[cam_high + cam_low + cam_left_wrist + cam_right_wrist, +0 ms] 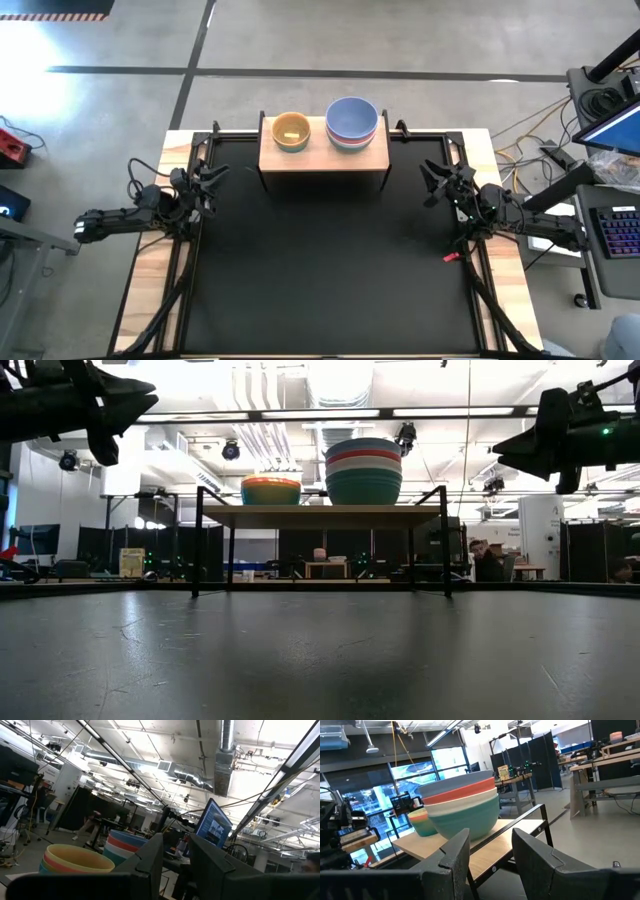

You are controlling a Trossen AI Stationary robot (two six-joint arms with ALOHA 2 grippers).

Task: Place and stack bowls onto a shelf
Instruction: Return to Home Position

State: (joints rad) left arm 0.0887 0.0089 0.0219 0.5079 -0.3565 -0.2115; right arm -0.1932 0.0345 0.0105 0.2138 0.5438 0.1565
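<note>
Stacking is judged complete: small bowls (291,131) and large bowls (351,122) are nested in two stacks on the shelf (322,159); left gripper (212,178) and right gripper (432,181) are held empty, fingers parted, at the sides of the table (330,270), so only homing is required.

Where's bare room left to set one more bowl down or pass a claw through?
The black tabletop between the left claw and right claw, in front of the shelf, is bare. The shelf itself is crowded: the small stack and large stack leave only a front strip.
</note>
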